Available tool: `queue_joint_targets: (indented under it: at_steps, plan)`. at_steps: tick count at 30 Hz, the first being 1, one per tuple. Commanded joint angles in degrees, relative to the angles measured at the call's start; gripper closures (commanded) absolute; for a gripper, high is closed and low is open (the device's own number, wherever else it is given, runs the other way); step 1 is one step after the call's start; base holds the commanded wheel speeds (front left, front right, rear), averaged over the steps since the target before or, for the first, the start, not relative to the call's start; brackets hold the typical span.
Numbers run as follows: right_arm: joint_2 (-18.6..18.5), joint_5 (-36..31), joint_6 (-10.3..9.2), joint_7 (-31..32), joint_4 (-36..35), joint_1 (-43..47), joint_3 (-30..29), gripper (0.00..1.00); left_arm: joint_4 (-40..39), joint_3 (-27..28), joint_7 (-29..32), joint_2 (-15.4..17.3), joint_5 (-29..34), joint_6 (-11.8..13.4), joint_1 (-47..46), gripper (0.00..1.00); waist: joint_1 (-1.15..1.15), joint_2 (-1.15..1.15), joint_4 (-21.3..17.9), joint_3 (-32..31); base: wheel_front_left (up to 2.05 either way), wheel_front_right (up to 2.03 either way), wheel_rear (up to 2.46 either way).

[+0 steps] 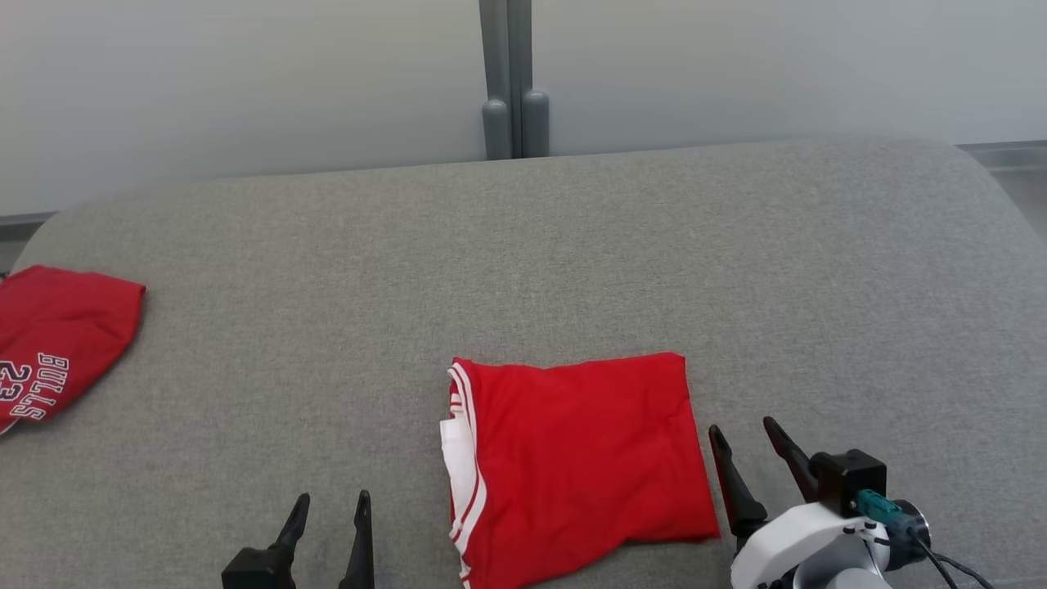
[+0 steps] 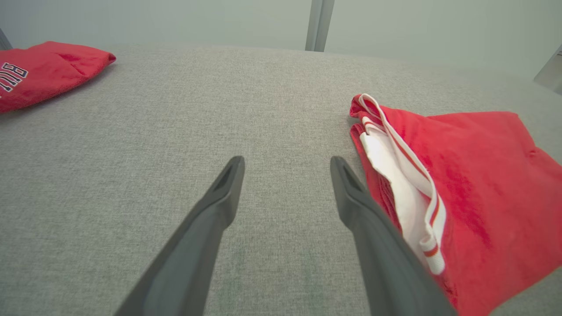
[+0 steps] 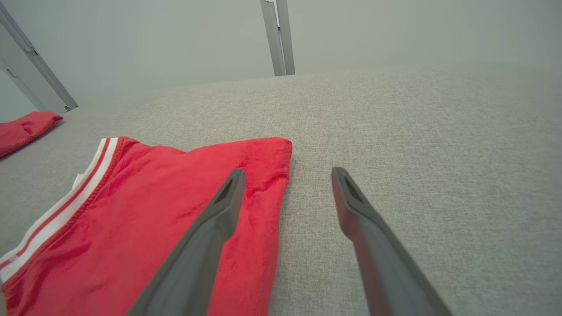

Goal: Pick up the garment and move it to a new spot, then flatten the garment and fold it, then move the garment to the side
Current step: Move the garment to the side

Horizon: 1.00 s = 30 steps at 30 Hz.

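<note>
The red garment [image 1: 581, 458] lies folded into a compact rectangle on the near middle of the grey surface [image 1: 572, 245]. Its striped trim [image 2: 412, 175] and a white inner layer show along its left edge. I judge it light, soft and limp. Lifted by one corner it would sag and the layers could slide apart, so I'd pinch through all layers at both side edges.

My left end effector [image 1: 331, 511] hangs spread and empty near the trimmed edge, apart from the cloth. My right end effector [image 1: 748, 446] is likewise spread and empty just beside the right edge. In the right wrist view its inner finger overlaps the cloth, and I cannot tell whether it touches.

A second red garment with BULLS lettering [image 1: 65, 335] sits well apart at the far left. Nothing stands between the two, but I'd avoid landing on it.
</note>
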Motion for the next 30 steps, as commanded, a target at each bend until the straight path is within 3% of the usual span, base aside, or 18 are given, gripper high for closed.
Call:
queue_joint_targets:
  at_steps: [1,16,21,22,24,30]
  plan:
    - [-0.2,0.7,-0.07,-0.1,1.0,-1.1,0.6,0.00,0.2,-0.3,0.0,0.2,0.0,0.0,-1.1,0.00,0.00,0.00,1.7,1.6,0.00,0.00,0.00]
    - [0.4,9.2,-0.07,-0.1,16.3,-11.9,2.0,0.00,0.6,-2.6,0.0,0.2,0.1,0.0,-5.3,0.00,0.00,0.00,6.8,8.2,0.00,0.00,0.00]
    - [0.9,14.5,-0.02,1.4,21.4,-12.3,7.3,0.00,0.8,-2.7,0.0,0.2,-0.3,0.2,-5.5,0.00,0.00,0.00,7.4,7.9,0.00,0.00,0.00]
    - [1.0,15.5,-0.02,1.4,21.9,-12.3,8.3,0.09,0.8,-2.6,0.0,0.2,-0.3,0.2,-5.5,0.00,0.00,0.00,7.4,7.8,0.00,0.00,0.00]
    - [0.2,17.2,-0.02,0.9,22.1,-12.8,9.5,1.00,1.0,-2.5,0.0,0.2,-0.3,0.2,-5.5,0.00,0.00,0.00,7.4,7.6,0.00,0.00,0.00]
    - [-1.9,19.2,-0.10,0.1,22.4,-14.1,11.0,1.00,0.9,-2.8,0.0,0.2,-0.3,0.2,-5.6,0.00,0.00,0.00,7.1,7.0,0.00,0.00,0.00]
